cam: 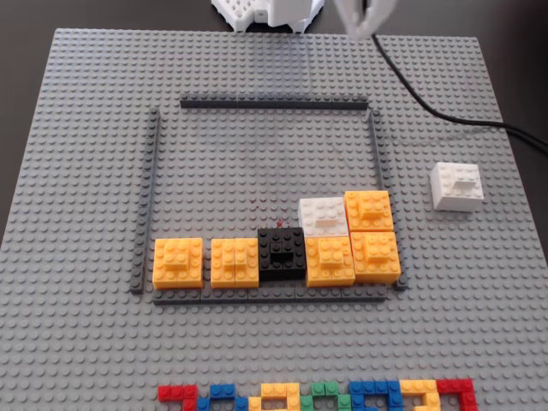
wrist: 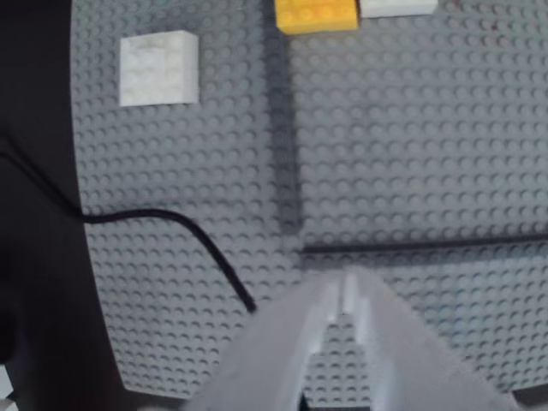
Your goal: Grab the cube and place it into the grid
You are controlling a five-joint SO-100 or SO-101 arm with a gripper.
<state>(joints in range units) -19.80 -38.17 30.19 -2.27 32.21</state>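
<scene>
The cube (cam: 456, 186) is a white block with a smaller raised brick on top. It sits on the grey baseplate to the right of the grid (cam: 257, 163), outside its dark strips. In the wrist view the cube (wrist: 159, 68) lies at the upper left, far from my gripper (wrist: 347, 287). The pale fingertips meet with nothing between them. In the fixed view my gripper (cam: 364, 19) is a blurred shape at the top edge, above the grid's far right corner. A second white block (cam: 323, 214) stands inside the grid.
Several orange blocks (cam: 354, 259) and a black block (cam: 282, 253) line the grid's near side. A black cable (cam: 445, 116) runs across the baseplate's far right corner. A row of multicoloured bricks (cam: 317, 396) lies at the near edge. The arm's white base (cam: 265, 12) is behind the plate.
</scene>
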